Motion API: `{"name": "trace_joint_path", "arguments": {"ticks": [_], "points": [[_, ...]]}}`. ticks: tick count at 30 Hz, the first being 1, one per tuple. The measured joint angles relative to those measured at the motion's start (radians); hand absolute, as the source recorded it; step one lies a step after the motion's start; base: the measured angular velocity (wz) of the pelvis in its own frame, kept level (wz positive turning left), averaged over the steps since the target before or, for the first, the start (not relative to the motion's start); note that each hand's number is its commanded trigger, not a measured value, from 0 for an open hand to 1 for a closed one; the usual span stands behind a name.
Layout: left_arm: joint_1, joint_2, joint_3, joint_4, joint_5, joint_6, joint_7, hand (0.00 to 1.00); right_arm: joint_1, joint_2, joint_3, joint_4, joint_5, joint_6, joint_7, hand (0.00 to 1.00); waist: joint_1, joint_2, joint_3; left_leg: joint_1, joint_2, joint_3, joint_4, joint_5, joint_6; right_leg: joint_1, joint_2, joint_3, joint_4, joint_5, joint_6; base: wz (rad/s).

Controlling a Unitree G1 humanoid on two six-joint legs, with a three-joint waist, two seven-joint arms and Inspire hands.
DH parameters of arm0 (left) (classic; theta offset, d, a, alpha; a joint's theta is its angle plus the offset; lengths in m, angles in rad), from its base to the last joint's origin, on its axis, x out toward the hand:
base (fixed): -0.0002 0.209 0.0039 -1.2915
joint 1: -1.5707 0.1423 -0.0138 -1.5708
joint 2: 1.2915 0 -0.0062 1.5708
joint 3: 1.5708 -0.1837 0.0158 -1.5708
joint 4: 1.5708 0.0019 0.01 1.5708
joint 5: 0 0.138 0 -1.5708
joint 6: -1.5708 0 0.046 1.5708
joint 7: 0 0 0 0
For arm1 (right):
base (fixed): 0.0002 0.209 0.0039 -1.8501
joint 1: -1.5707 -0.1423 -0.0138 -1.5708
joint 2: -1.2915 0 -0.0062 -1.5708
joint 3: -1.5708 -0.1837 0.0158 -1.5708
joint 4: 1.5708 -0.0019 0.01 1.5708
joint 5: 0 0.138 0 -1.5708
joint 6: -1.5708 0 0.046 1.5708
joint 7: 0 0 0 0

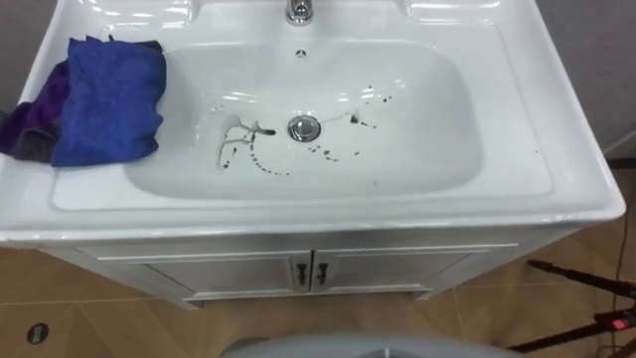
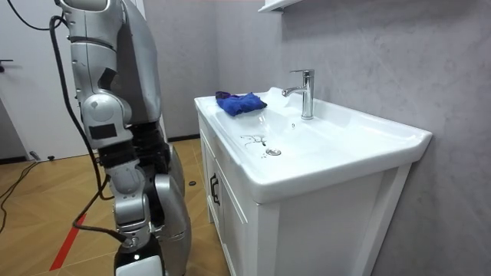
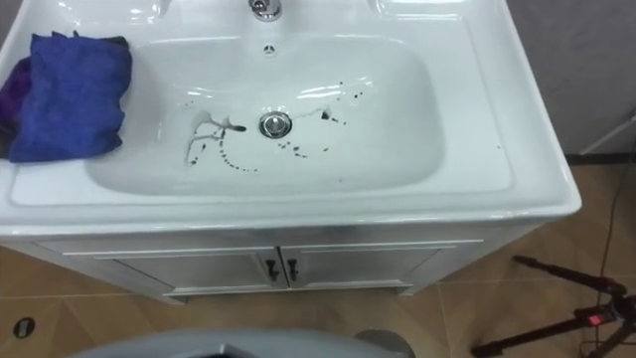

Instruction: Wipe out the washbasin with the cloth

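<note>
The blue cloth [image 1: 107,99] lies bunched on the basin [image 1: 556,189] rim's left side, with dark smears [image 1: 248,149] around the drain [image 1: 304,126]. The right hand [image 2: 142,259] hangs beside the cabinet [image 2: 230,207] — open or closed, I cannot tell.

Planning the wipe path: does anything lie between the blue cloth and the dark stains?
Nothing visible does. The blue cloth lies on the basin's left ledge; bare bowl runs from it to the stains by the drain.
</note>
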Motion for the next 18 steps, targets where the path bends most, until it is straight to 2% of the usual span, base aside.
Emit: {"name": "trace_joint_path", "arguments": {"ticks": [3,5,8,12,18], "points": [[0.004,-0.001,0.043,0.005,-0.036,-0.001,0.017,0.0,0.002,0.0,-0.004,-0.005,0.001,0.0,0.001,0.0,0.001,-0.001,-0.0003,0.0,0.001,-0.002,-0.007,-0.002,-0.002,0.002,0.0,-0.003,0.0,-0.002,-0.003,0.01],[0.009,0.0,0.064,0.017,-0.117,0.0,0.04,0.0,0.004,-0.001,-0.007,-0.004,0.002,0.004,0.002,0.0,0.002,0.0,-0.0016,0.003,0.0,-0.006,-0.007,-0.001,-0.002,0.007,0.0,-0.007,-0.002,-0.003,-0.004,0.04],[0.023,-0.001,0.074,0.038,-0.187,-0.001,0.06,0.0,0.002,-0.001,-0.008,0.01,0.003,0.021,0.003,0.0,0.003,0.009,-0.0078,0.006,-0.001,-0.023,-0.005,-0.001,-0.002,0.018,-0.001,-0.018,-0.008,-0.003,-0.004,0.11],[0.045,-0.003,0.093,0.045,-0.269,-0.001,0.088,0.0,0.0,-0.002,-0.012,0.012,0.015,0.021,0.0,0.0,0.024,0.016,-0.0076,0.004,-0.001,-0.022,-0.005,-0.001,-0.003,0.019,-0.001,-0.023,-0.007,-0.003,-0.004,0.05],[0.064,-0.008,0.193,0.081,-0.357,-0.012,0.164,0.0,-0.016,-0.008,-0.08,0.012,0.027,0.006,-0.017,0.0,0.029,0.021,-0.0055,0.005,-0.011,-0.049,-0.005,0.001,-0.005,0.018,-0.016,-0.042,0.024,-0.03,-0.002,0.12]]}}
